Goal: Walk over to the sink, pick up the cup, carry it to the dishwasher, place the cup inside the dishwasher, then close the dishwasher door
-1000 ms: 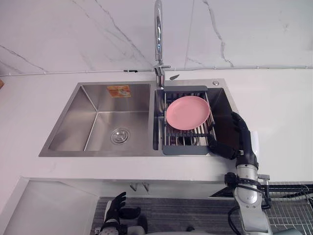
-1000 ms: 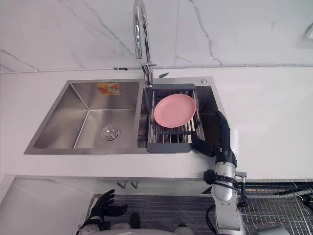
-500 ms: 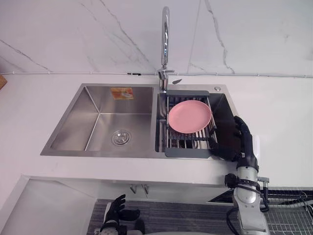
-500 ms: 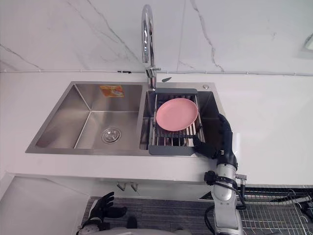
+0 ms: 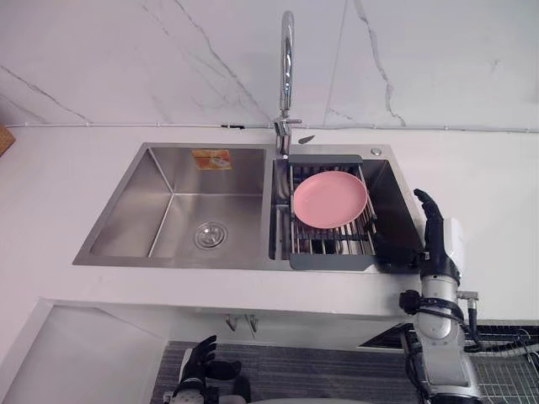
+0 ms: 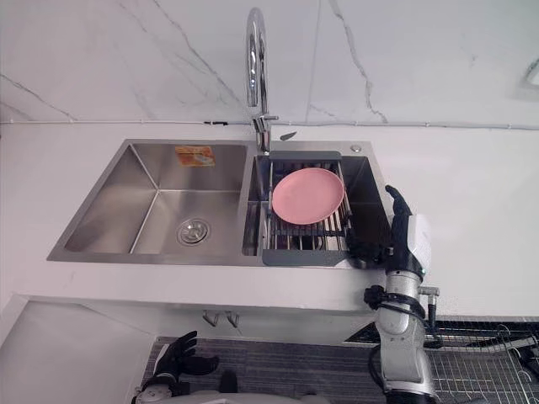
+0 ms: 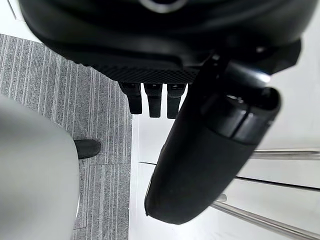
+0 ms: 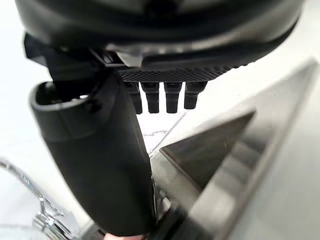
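A steel double sink (image 5: 126, 215) is set into the white counter below me. Its right basin holds a dark drain rack (image 5: 333, 261) with a pink plate (image 5: 330, 200) lying on the bars. My right hand (image 5: 434, 240) is raised just past the sink's right rim, above the counter edge. Its fingers are straight and hold nothing, and its own wrist view shows the thumb (image 8: 100, 160) beside a steel basin wall. My left hand (image 5: 199, 362) hangs low by the floor with spread fingers, empty, as seen in its wrist view (image 7: 210, 150).
A tall chrome faucet (image 5: 287, 67) rises behind the divider between the basins. The left basin has a drain (image 5: 210, 235) and an orange sticker (image 5: 210, 158). A wire rack (image 5: 505, 370) shows low at the right, below the counter edge. Marble wall behind.
My right hand has moved a little to the right, at the sink's rim. The camera has shifted a little. The left hand stays low.
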You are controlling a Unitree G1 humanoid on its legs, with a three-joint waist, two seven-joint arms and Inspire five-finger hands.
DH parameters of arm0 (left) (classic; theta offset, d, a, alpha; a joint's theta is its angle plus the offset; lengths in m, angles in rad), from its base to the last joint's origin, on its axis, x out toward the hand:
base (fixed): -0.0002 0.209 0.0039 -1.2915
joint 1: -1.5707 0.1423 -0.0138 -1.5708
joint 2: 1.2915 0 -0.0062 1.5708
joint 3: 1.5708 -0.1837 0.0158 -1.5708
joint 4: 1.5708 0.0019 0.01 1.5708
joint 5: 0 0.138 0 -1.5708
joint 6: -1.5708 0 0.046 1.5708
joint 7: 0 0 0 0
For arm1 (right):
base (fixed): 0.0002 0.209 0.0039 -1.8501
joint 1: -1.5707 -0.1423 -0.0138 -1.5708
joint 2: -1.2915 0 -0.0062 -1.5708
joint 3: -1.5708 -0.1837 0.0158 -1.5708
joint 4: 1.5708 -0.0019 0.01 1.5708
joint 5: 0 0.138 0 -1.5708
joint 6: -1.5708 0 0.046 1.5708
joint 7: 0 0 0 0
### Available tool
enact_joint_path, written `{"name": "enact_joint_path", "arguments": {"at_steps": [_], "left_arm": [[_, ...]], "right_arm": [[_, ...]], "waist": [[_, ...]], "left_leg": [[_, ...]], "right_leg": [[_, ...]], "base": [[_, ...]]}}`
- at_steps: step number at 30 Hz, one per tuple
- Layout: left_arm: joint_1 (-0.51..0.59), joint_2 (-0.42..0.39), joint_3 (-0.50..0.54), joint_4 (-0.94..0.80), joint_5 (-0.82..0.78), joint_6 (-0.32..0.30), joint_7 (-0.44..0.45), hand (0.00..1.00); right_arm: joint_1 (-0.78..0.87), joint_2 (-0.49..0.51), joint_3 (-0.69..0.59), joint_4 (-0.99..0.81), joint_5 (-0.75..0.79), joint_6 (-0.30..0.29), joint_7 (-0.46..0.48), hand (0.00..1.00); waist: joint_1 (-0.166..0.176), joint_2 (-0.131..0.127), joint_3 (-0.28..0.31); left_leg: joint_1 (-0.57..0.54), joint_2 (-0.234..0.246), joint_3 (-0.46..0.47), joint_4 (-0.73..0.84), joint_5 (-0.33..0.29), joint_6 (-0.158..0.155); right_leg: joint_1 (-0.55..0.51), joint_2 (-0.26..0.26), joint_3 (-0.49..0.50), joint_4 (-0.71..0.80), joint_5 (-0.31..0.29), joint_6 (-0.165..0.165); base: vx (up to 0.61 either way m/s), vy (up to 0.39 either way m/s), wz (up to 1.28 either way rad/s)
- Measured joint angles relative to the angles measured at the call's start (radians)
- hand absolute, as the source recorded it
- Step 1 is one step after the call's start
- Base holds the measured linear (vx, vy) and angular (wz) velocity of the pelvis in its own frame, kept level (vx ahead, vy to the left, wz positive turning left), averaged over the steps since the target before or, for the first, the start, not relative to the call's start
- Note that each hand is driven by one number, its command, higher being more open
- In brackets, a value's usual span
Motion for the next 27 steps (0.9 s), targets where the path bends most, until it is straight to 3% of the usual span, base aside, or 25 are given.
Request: {"name": "enact_joint_path", "arguments": {"at_steps": [12,27], "left_arm": [[0.000,0.008,-0.013,0.002,0.000,-0.005,-0.002,0.90],[0.000,0.015,-0.024,-0.002,0.000,-0.020,-0.004,0.90]], "right_arm": [[-0.007,-0.186,0.070,0.000,-0.057,-0.022,0.033,0.90],[-0.124,-0.317,0.233,0.047,-0.067,-0.066,0.068,0.90]], "waist": [[-0.019,-0.002,0.007],[-0.027,-0.010,0.025]], "left_leg": [[-0.005,-0.001,-0.009,0.000,0.000,0.001],[-0.007,-0.003,-0.032,0.000,0.000,0.001]], "right_leg": [[-0.003,0.000,-0.009,0.002,0.000,0.000],[0.006,0.000,-0.030,0.004,0.000,0.000]], "base": [[0.00,0.000,0.01],[0.00,-0.004,0.04]]}}
